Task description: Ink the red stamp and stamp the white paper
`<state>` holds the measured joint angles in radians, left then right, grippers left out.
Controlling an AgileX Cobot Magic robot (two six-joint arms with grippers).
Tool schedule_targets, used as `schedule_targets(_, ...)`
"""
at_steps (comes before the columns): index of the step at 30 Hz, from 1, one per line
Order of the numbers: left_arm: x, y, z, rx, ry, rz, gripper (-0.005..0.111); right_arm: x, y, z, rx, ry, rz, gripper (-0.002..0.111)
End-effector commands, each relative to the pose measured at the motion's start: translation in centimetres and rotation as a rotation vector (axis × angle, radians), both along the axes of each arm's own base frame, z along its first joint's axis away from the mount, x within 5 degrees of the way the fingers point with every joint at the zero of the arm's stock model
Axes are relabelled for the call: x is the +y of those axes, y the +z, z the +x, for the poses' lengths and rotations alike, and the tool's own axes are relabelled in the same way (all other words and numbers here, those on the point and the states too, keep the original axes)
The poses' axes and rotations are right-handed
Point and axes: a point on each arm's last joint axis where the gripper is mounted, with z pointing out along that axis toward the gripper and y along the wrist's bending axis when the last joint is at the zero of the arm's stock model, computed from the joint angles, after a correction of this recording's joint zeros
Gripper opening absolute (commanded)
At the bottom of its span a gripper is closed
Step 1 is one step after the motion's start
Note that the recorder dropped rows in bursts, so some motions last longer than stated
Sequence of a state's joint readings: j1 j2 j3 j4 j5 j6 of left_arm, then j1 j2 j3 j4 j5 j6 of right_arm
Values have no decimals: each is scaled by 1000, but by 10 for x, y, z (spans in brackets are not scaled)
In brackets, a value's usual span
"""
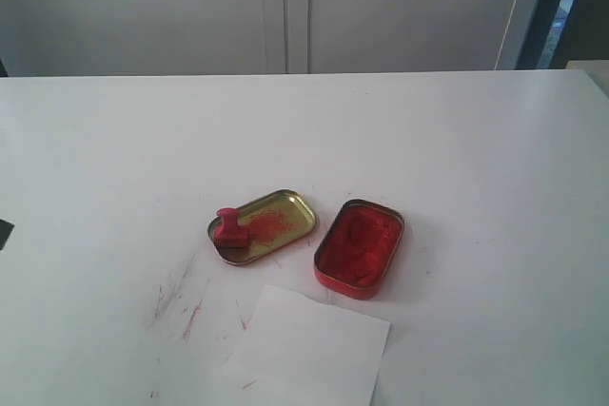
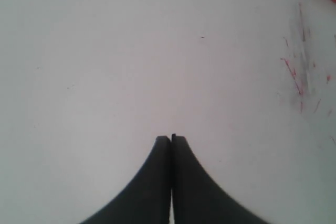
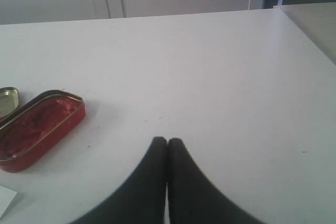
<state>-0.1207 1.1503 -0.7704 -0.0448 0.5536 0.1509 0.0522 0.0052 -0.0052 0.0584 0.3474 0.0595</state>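
Note:
The red stamp point(image 1: 229, 234) stands upright at the near-left end of the gold tin lid point(image 1: 276, 219), which is smeared with red. To its right stands the red oval tin of ink point(image 1: 360, 246), also seen in the right wrist view as the ink tin point(image 3: 37, 127). The white paper point(image 1: 309, 349) lies in front of both tins, at the near edge. My left gripper point(image 2: 171, 139) is shut over bare tabletop, holding nothing. My right gripper point(image 3: 167, 141) is shut too, empty, to the right of the ink tin. Only a dark tip of the left arm shows in the exterior view, at its left edge.
Red scribble marks point(image 1: 186, 306) stain the white tabletop point(image 1: 457, 159) left of the paper; the same marks point(image 2: 296, 77) show in the left wrist view. Pale cabinet doors point(image 1: 285, 7) stand behind the table's far edge.

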Motion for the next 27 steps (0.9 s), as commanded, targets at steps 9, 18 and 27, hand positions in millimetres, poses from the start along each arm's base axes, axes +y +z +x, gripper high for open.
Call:
schedule_targets(9,-37,-13,60,151,-151,34,0,0,-1,0,-7,-5,-5,0)
schedule_targets(18,-65,-27,94,235,-260,61,0,0,-1,0,-7,-5,-5,0)
schedule_targets(27,-84,-27,123,233,-424,49,0,0,-1,0,-7,-5,-5,0)
